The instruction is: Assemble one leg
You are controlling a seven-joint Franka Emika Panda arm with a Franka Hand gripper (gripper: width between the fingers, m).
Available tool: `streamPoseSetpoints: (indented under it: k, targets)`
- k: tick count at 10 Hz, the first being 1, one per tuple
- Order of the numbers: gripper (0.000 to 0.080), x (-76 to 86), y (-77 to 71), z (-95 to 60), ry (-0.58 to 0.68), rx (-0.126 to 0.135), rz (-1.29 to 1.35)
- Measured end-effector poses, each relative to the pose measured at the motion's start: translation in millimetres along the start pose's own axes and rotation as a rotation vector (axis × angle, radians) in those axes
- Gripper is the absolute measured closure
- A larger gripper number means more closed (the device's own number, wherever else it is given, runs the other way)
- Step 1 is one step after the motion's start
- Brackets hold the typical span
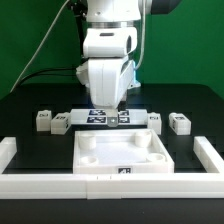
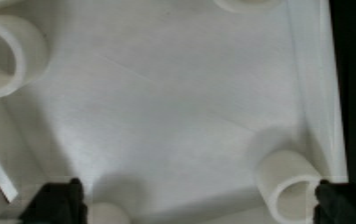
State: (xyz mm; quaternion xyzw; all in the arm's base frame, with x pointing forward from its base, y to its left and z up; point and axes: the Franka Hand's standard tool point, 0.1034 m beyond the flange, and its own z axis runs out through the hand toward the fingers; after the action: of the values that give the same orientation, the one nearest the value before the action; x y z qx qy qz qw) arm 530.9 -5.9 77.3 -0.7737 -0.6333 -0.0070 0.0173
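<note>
Four small white legs with marker tags lie in a row on the black table, two at the exterior view's left point(image 1: 43, 120) point(image 1: 62, 122) and two at its right point(image 1: 155, 120) point(image 1: 180, 123). The large white square panel point(image 1: 122, 152) lies in front of them. My gripper point(image 1: 108, 100) hangs over the panel's back edge, between the two pairs of legs. In the wrist view the gripper point(image 2: 201, 205) is open and empty. Its dark fingertips point(image 2: 59, 202) stand wide apart above the panel's surface point(image 2: 157, 110), near a round socket point(image 2: 290, 172). No leg shows in the wrist view.
The marker board point(image 1: 100, 116) lies behind the panel under the arm. A low white wall runs along the front point(image 1: 100, 186) and both sides point(image 1: 8, 152) point(image 1: 210, 156) of the work area. Another round socket point(image 2: 4, 55) shows in the wrist view.
</note>
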Motion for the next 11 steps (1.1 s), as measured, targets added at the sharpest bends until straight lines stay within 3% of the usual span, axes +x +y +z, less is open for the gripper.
streamPoseSetpoints:
  k: [2, 5, 8, 11]
  targets:
    - [0.015, -2.4, -6.1, 5.3, -0.002, 0.013, -0.062]
    - [0.015, 2.7, -21.7, 27.2, -0.017, 0.023, -0.267]
    - [0.015, -5.8, -34.1, 51.2, -0.023, 0.07, -0.272]
    - [0.015, -11.3, -40.1, 60.5, -0.021, 0.09, -0.251]
